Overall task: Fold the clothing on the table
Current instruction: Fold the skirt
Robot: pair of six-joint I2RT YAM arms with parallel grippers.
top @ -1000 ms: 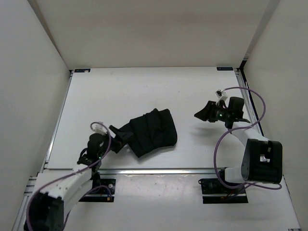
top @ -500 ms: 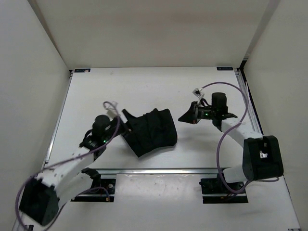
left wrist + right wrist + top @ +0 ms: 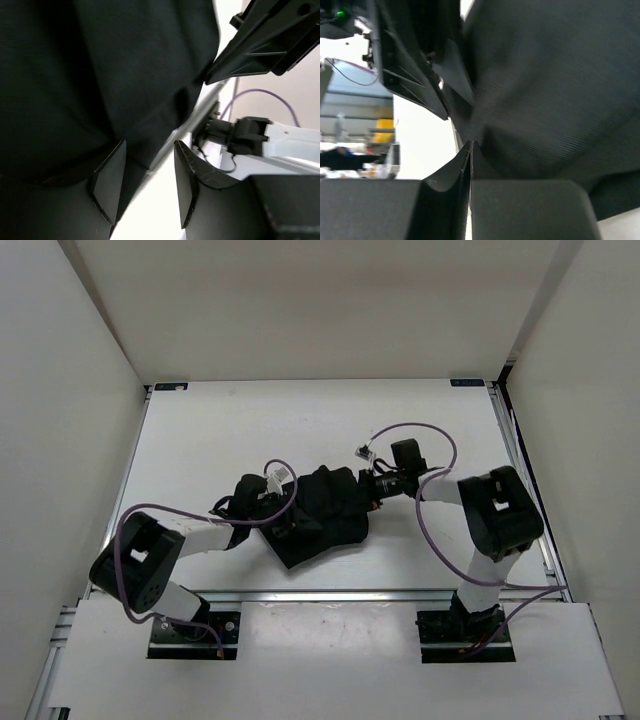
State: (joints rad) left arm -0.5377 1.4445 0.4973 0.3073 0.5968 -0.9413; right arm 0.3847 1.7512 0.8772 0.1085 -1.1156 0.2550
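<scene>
Both arms reach the black clothing (image 3: 325, 510) on the table (image 3: 200, 430): left gripper (image 3: 150, 145) jaws apart over its middle, right gripper (image 3: 471, 145) pinched together at its right edge.

Plain black clothing (image 3: 325, 510), white table (image 3: 250, 430).

surface: white table (image 3: 200, 430) with metal rail edges (image 3: 330, 593) | on it: black clothing (image 3: 325, 515), centre of frame, slightly low | shape: seems folded in a compact heap
</scene>
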